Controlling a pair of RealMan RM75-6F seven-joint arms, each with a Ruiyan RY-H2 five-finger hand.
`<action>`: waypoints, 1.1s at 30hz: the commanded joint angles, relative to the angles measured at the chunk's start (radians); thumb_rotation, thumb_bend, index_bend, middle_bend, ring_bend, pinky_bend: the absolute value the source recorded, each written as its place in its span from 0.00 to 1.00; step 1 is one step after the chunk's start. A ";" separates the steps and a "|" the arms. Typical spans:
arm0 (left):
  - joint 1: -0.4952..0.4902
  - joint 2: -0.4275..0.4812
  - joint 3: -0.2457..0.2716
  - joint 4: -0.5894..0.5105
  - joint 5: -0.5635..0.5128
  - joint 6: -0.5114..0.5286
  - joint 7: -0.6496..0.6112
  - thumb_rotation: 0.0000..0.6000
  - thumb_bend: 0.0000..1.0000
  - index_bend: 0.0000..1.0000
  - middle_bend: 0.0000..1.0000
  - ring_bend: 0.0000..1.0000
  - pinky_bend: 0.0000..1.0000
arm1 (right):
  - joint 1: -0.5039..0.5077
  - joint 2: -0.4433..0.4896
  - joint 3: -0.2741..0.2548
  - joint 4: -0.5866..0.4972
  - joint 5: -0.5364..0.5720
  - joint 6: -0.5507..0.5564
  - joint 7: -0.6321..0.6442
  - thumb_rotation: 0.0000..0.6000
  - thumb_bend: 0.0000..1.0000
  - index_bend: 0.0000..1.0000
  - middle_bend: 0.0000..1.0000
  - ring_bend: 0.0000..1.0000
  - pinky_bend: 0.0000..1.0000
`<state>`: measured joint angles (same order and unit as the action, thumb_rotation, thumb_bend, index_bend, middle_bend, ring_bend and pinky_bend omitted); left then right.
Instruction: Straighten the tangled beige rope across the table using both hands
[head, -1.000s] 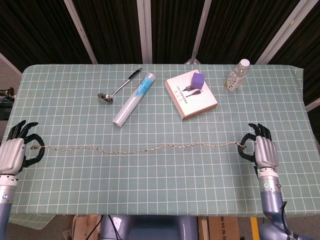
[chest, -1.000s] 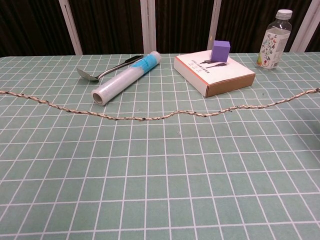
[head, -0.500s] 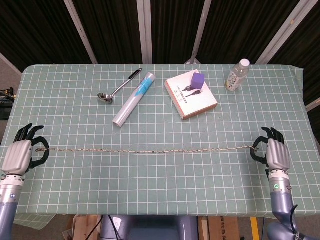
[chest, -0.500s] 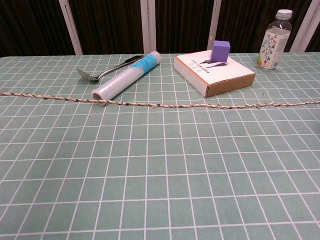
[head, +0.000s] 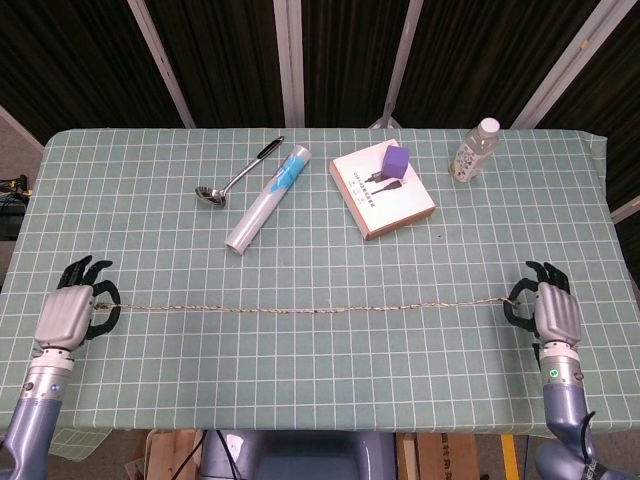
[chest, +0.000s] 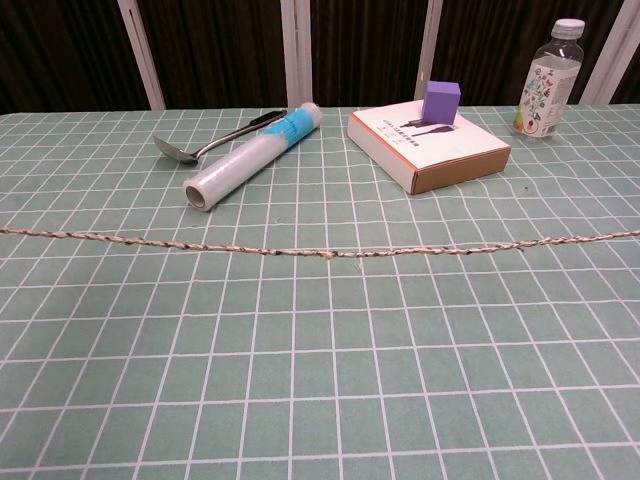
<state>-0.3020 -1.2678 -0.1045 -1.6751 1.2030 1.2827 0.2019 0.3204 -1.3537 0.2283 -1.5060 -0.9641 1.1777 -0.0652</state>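
Across the green checked table (head: 330, 250), beige rope (head: 310, 309) held nearly straight above it, left hand (head: 72, 312) pinching one end with other fingers spread, right hand (head: 553, 308) gripping the opposite end, fingers curled.

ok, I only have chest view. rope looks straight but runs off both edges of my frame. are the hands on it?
Observer: Yes. In head view the left hand holds one end of the beige rope near the table's left edge.
Operator: and the other end?
Observer: The right hand holds it near the right edge, fingers curled around the tip.
Operator: any slack outside my frame?
Observer: None visible. From above it runs as one nearly straight line hand to hand, well in front of the plastic roll and the box.
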 joint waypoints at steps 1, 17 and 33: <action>-0.012 -0.027 -0.001 0.021 -0.010 -0.014 0.025 1.00 0.56 0.59 0.14 0.00 0.00 | 0.002 -0.009 -0.002 0.017 0.001 -0.009 -0.001 1.00 0.43 0.65 0.17 0.00 0.00; -0.041 -0.120 0.005 0.103 -0.051 -0.060 0.109 1.00 0.52 0.52 0.11 0.00 0.00 | 0.013 -0.031 -0.011 0.090 0.037 -0.065 -0.050 1.00 0.43 0.35 0.08 0.00 0.00; -0.015 -0.021 0.010 0.008 -0.056 -0.037 0.118 1.00 0.18 0.17 0.00 0.00 0.00 | 0.007 0.040 -0.010 -0.019 0.129 -0.061 -0.160 1.00 0.38 0.00 0.00 0.00 0.00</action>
<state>-0.3262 -1.3076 -0.0937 -1.6473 1.1428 1.2349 0.3323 0.3329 -1.3252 0.2154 -1.5109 -0.8367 1.1074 -0.2260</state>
